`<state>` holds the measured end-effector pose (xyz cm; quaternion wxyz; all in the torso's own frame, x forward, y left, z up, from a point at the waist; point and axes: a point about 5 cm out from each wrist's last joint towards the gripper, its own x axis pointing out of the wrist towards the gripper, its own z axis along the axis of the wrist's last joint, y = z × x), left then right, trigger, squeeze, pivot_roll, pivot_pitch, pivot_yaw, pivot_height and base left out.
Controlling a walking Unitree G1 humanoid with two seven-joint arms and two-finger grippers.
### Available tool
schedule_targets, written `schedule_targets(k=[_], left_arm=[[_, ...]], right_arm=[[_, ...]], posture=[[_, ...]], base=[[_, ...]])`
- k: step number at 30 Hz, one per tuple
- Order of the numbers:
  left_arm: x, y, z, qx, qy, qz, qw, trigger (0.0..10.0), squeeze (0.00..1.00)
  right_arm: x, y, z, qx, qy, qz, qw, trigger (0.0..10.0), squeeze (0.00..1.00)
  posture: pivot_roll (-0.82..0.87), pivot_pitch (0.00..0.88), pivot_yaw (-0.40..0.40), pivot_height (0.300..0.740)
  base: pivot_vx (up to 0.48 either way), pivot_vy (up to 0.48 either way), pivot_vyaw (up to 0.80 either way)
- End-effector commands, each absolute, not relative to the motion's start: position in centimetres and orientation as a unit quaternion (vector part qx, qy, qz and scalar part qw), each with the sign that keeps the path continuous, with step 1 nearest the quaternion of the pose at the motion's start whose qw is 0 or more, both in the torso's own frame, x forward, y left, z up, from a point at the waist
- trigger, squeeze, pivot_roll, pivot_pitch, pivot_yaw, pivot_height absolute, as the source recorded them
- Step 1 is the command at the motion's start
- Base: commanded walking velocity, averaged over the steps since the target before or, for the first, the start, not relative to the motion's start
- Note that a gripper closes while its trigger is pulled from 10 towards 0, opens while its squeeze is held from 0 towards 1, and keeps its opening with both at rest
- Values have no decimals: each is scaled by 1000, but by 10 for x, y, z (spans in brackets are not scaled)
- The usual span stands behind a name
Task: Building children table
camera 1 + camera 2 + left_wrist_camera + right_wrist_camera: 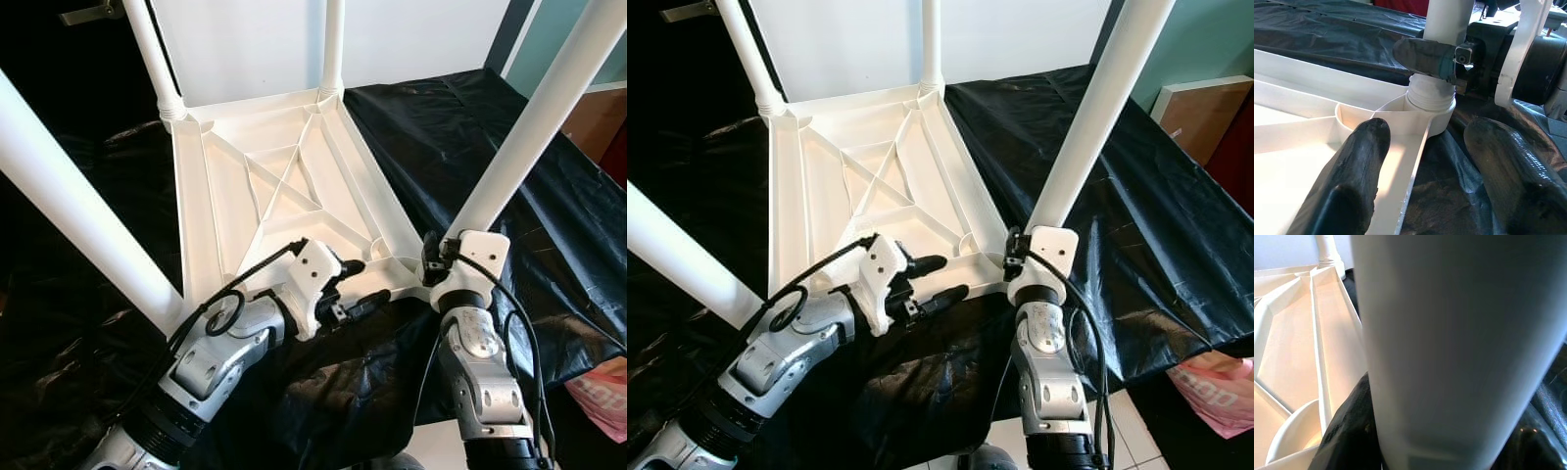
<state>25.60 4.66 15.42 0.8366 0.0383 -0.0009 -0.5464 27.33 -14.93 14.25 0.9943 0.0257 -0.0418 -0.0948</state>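
- 2 grippers work at the near right corner of the upturned white tabletop (pixel 284 186), which lies on a black sheet (pixel 460 137) over the counter.
- Right gripper (pixel 438 257), wrist nearly level, has its jaws clenched on the near right leg (pixel 529 127) just above its socket, apparently to seat or twist it.
- Left gripper (pixel 364 286) reaches across, jaws released astride the tabletop's rim, probably steadying.
- 3 other legs already stand in their corners.

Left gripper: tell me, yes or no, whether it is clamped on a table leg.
No. The left gripper is open, its fingers straddling the tabletop edge near the corner socket.
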Motion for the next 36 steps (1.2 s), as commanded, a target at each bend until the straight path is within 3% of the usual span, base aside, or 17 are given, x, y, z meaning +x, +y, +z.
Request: schedule_targets(k=[1,2,7,13,18,19,20,21,28,35,36], left_arm=[[248,44,152,42,8,-610,791,10000,0],[248,44,152,43,7,-609,792,10000,0],[249,43,152,44,5,-609,792,10000,0],[250,45,152,45,3,-607,793,10000,0],[250,45,153,45,3,-606,794,10000,0],[250,46,152,46,3,-606,794,10000,0],[250,46,152,46,3,-606,794,10000,0],[251,46,152,46,4,-607,794,10000,0],[249,46,151,47,7,-608,792,10000,0],[250,45,151,47,7,-610,791,10000,0],[250,44,151,47,7,-610,791,10000,0]], right_arm=[[270,-150,124,27,4,-99,995,10000,757],[270,-152,128,26,-7,-85,996,10000,1000],[269,-157,133,25,-22,-54,998,10000,1000],[263,-184,140,2,-47,57,997,10000,1000],[263,-188,142,0,-45,108,993,10000,1000],[264,-189,142,-10,-42,126,991,10000,886],[264,-189,142,-10,-42,126,991,10000,886],[265,-190,141,-20,-38,149,988,10000,0],[277,-187,143,-59,-22,265,962,10000,0],[290,-185,144,-77,-16,307,948,10000,0],[292,-185,143,-84,-15,309,947,0,0]], posture=[[-39,127,-20,740],[-38,126,-21,740],[-40,124,-23,740],[-39,123,-23,740],[-38,122,-21,740],[-38,120,-20,740],[-38,120,-20,740],[-37,120,-19,740],[-32,120,-12,740],[-32,118,-14,740],[-28,117,-17,740]], base=[[0,0,0],[0,0,0],[0,0,0],[0,0,0],[0,0,0],[0,0,0],[0,0,0],[0,0,0],[0,0,0],[0,0,0],[0,0,0]])
